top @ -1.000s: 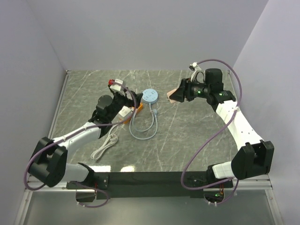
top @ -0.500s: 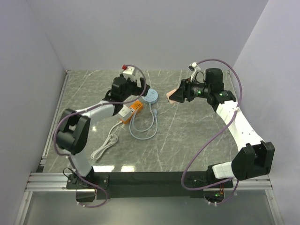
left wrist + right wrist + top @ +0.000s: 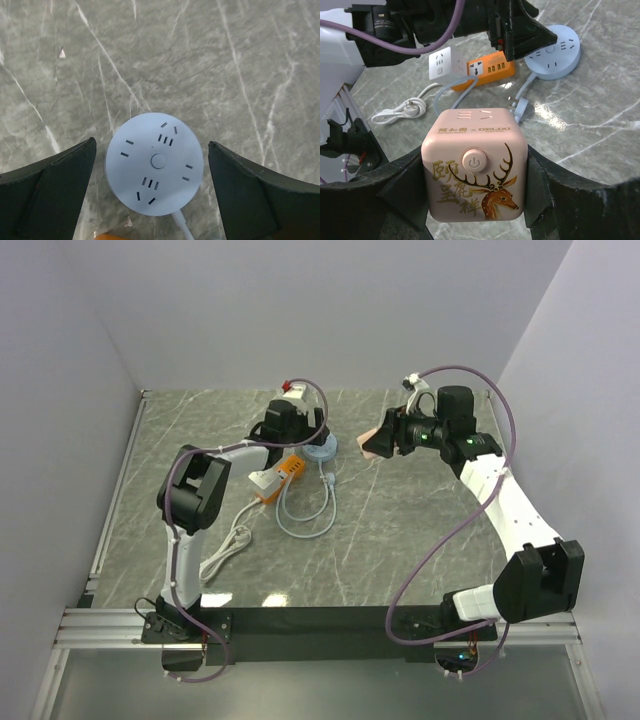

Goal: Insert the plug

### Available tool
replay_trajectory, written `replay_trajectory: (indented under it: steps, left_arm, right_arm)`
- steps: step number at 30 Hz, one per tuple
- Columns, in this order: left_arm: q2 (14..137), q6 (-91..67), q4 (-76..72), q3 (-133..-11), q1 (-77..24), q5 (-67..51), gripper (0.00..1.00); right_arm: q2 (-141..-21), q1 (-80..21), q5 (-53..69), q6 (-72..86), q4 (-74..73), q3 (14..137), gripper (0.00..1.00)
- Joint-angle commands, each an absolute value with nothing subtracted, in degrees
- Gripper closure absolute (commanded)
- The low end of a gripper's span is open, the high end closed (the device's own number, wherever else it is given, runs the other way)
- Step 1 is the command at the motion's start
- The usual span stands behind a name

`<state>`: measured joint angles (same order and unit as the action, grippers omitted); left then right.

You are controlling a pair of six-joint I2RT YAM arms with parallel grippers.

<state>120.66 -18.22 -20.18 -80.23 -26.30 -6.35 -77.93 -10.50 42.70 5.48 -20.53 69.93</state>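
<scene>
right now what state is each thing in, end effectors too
round socket, flat on table, nothing plugged in
grey plug, loose on table, not inserted
pink cube socket, gripped, off the table
orange power strip, lying on table
left end effector, open over round socket
right end effector, shut on pink cube socket

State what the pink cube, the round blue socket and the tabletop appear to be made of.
The pink cube: probably moulded plastic, satin; rounded edges, soft sheen, printed deer.
The round blue socket: likely matte plastic; even pale colour, crisp slots, no glare.
The tabletop: grey-green marble or marble-print laminate, which I cannot tell; white veins, faint reflections.
</scene>
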Motion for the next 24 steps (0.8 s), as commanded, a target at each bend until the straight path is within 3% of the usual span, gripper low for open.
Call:
replay_trajectory:
  steps: [1,12,24]
  left_arm:
    - [122.5,-19.5,-20.0,-83.9,-26.5,-4.4,0.01]
    - [126.1,-22.5,-20.1,-84.8,-26.5,-3.0,0.01]
    - [124.5,-26.8,-22.9,-79.7,-27.1,-10.1,0.01]
  right_arm:
    - [-78.0,-10.8,42.4,4.4,-17.3,69.5,1.0]
    - [-78.1,-11.6,41.0,4.2,-17.6,68.9,1.0]
    - [-79.7,-12.8,39.3,3.8,-18.6,69.8,1.0]
